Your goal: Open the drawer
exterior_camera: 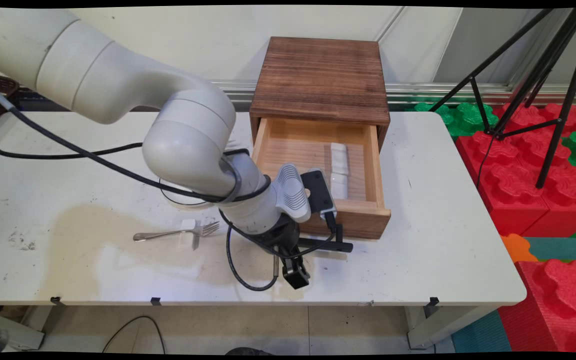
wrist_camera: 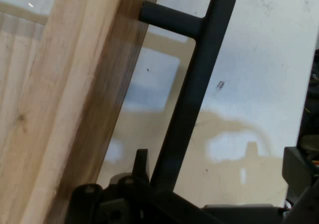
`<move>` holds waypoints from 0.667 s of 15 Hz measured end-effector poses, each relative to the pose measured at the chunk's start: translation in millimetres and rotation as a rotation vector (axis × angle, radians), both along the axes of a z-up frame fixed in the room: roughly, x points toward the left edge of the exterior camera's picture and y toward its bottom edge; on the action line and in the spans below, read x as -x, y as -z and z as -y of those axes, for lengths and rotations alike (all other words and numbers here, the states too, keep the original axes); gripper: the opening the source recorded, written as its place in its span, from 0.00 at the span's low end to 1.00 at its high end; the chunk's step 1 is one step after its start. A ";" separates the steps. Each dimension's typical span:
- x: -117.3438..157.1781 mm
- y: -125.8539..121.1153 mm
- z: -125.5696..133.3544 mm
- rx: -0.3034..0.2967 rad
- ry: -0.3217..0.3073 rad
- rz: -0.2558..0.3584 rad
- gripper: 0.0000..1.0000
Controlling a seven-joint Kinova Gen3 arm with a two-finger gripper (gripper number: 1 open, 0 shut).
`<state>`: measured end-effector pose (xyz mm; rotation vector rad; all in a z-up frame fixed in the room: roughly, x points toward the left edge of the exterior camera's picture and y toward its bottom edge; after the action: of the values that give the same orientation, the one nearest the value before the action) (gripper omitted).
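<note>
A dark wooden box (exterior_camera: 320, 80) stands at the back of the white table (exterior_camera: 443, 240), and its light wood drawer (exterior_camera: 374, 170) is pulled out. Two white blocks (exterior_camera: 339, 170) lie inside the drawer. My gripper (exterior_camera: 294, 267) hangs low in front of the drawer's front, by the black bar handle (exterior_camera: 335, 246). In the hand view the handle (wrist_camera: 192, 89) runs up between the fingers, close to the left finger (wrist_camera: 141, 163). My gripper (wrist_camera: 219, 159) is open, not clamped on the bar. The drawer front (wrist_camera: 65, 99) fills the left side.
A metal fork (exterior_camera: 178, 232) lies on the table left of the gripper, across a small white piece (exterior_camera: 188, 224). Black cables (exterior_camera: 93, 155) hang from the arm. A black tripod (exterior_camera: 538, 75) stands over red and green foam blocks (exterior_camera: 533, 165) to the table's right.
</note>
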<state>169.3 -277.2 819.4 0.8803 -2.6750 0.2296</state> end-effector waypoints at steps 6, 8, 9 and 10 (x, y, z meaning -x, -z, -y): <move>0.2 -2.2 -9.0 -0.005 0.004 0.000 1.00; 0.1 -2.8 -11.1 -0.006 0.005 0.000 1.00; 0.1 -3.0 -12.0 -0.007 0.005 0.000 1.00; 0.2 -3.2 -12.6 -0.007 0.005 0.000 1.00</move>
<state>169.1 -264.6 822.7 0.8758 -2.6792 0.2192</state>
